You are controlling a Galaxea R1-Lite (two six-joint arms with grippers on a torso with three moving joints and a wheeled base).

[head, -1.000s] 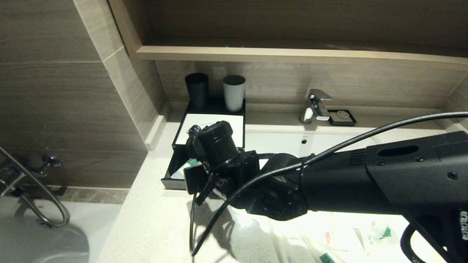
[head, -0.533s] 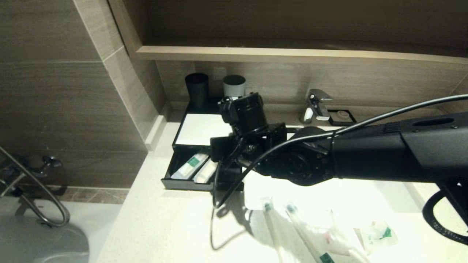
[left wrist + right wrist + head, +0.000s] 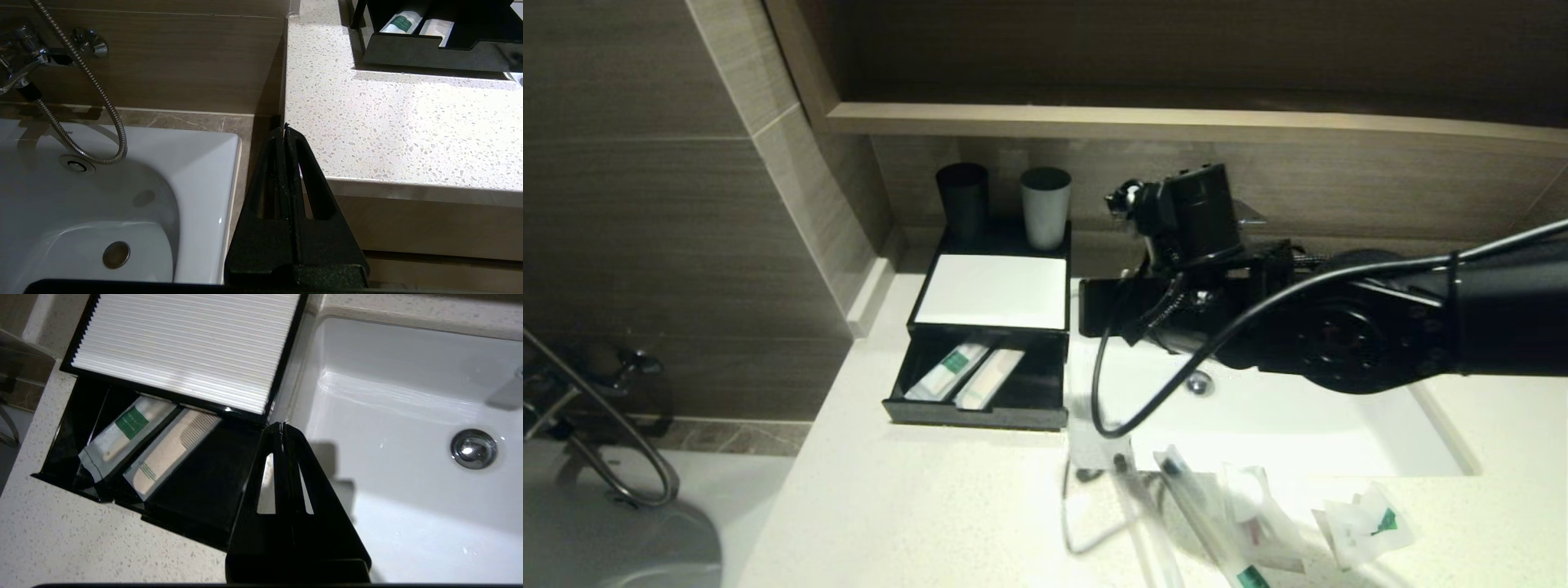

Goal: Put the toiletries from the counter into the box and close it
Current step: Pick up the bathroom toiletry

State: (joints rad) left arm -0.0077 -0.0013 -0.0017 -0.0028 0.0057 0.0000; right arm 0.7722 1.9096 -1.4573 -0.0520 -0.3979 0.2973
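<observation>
Low black rectangular box [image 3: 990, 291] with white ribbed panel: drawer [image 3: 192, 498] pulled out, ready for loading. Inside, two packets [image 3: 122, 433]; near its front, four clear-and-white packets [image 3: 1258, 523] on speckled counter [image 3: 890, 523]. Right gripper [image 3: 282, 426] beside box, pressed together, empty. Left gripper [image 3: 284, 128] parked, also pressed together.

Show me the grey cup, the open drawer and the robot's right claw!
grey cup [image 3: 1045, 208], head view, on its side wall.
open drawer [image 3: 976, 415], head view, on its front wall.
right claw [image 3: 282, 428], right wrist view, at its shut tips.
</observation>
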